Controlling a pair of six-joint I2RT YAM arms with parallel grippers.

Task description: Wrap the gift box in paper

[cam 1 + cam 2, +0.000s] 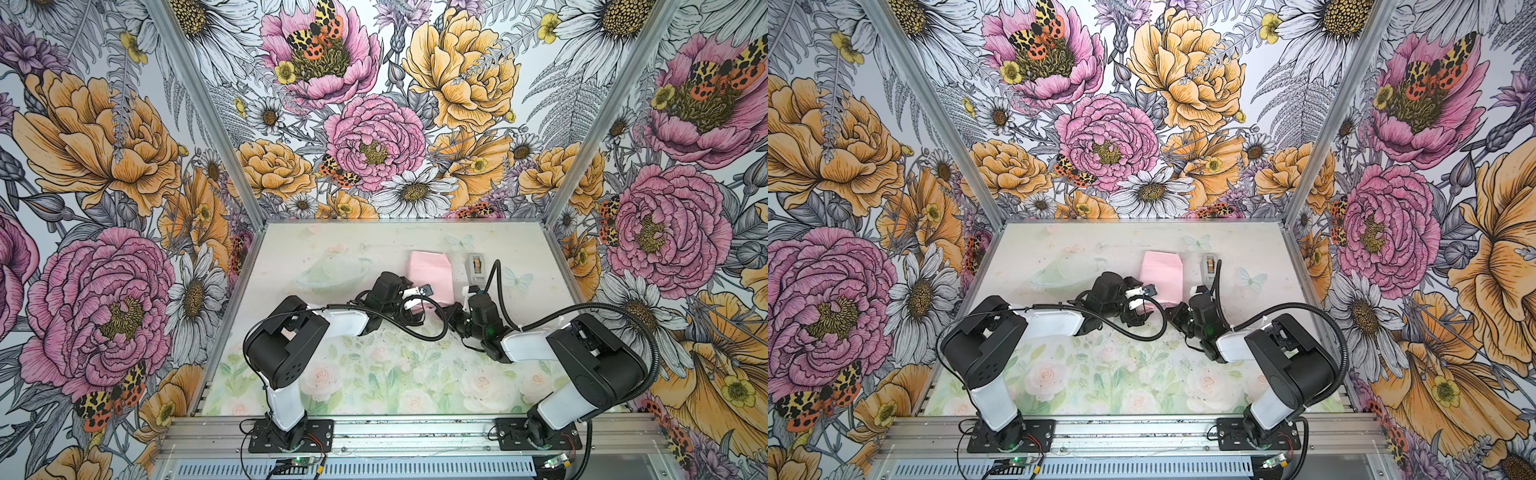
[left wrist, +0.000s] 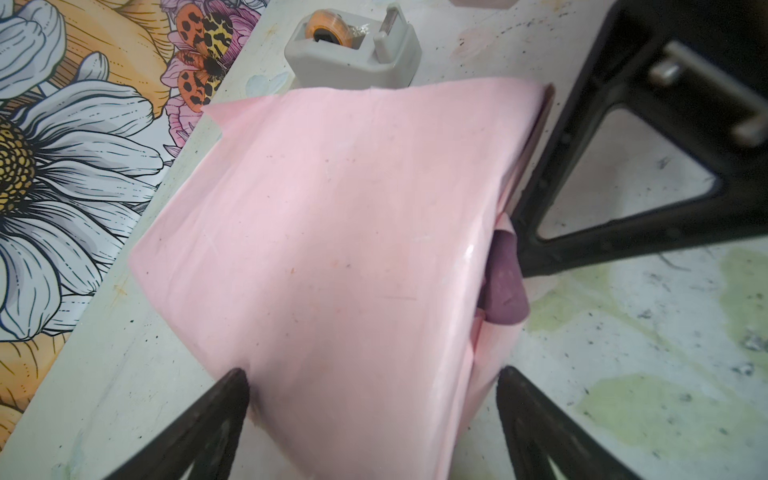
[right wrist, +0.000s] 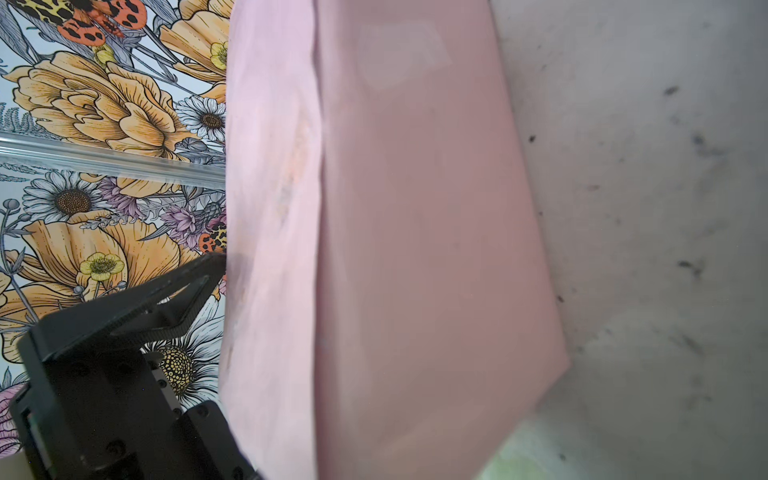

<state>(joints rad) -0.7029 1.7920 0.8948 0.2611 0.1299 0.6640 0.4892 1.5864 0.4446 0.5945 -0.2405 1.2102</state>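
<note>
Floral mat covers the table [image 1: 365, 374], flower wallpaper [image 1: 104, 166] on all sides; both your arms reach in from the near rail toward the far middle

Your left gripper [image 1: 420, 298] sits at the near-left end of the paper [image 1: 428, 270]. Its jaws are spread wide and straddle that end of the parcel. In the left wrist view one fingertip [image 2: 239, 380] touches the pink face and the other stands just beside the folded edge, so no clamp is visible

Your right gripper [image 1: 446, 309] has its jaws closed and its tip is against the parcel's near-right side, next to a lilac flap [image 2: 505, 286] poking out of the fold. Can't tell if any paper is pinched in it

Paper is folded into a squarish parcel, pale pink side out, lying flat on the mat past both grippers in both top views. Gift box is hidden inside the paper, none of it clearly showing

Grey tape dispenser [image 1: 476, 266] stands just beside the parcel's right edge, slightly farther back, orange roll visible, not touching either gripper
</note>
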